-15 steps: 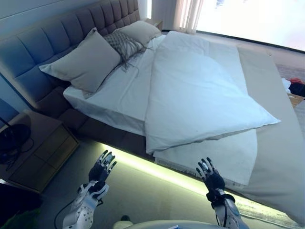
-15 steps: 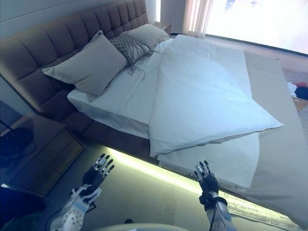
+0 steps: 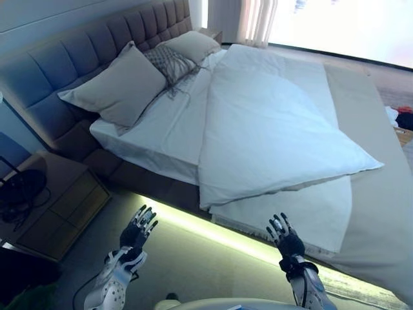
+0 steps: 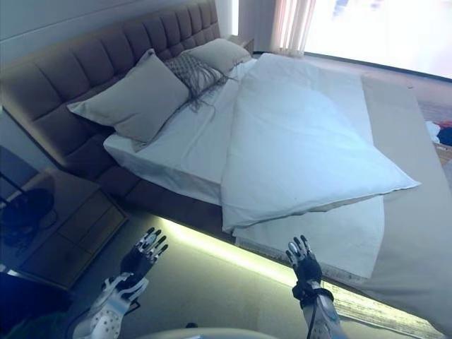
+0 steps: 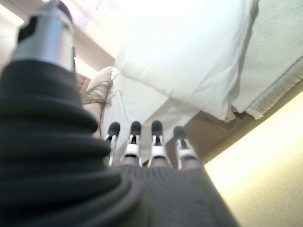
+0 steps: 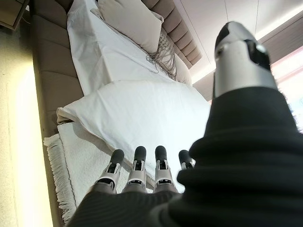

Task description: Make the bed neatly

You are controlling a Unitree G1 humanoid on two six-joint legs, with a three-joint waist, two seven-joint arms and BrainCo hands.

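Observation:
A bed with a tufted headboard lies ahead. A white duvet lies crooked across the mattress, its near corner hanging over the side. A white sheet shows bare beside it, and a fringed beige blanket lies under the duvet toward the foot. Two large pillows and a knitted cushion lean at the head. My left hand and right hand hover open above the floor, short of the bed's side and apart from the bedding. The duvet shows past the right hand's straight fingers.
A wooden nightstand with a dark lamp stands at the left beside the bed. A lit strip runs under the bed frame. Clothes lie on the floor at the far right. A bright window is behind the bed.
The whole picture has shifted slightly, so the camera moved. Both hands stay open at about the same place before the bed.

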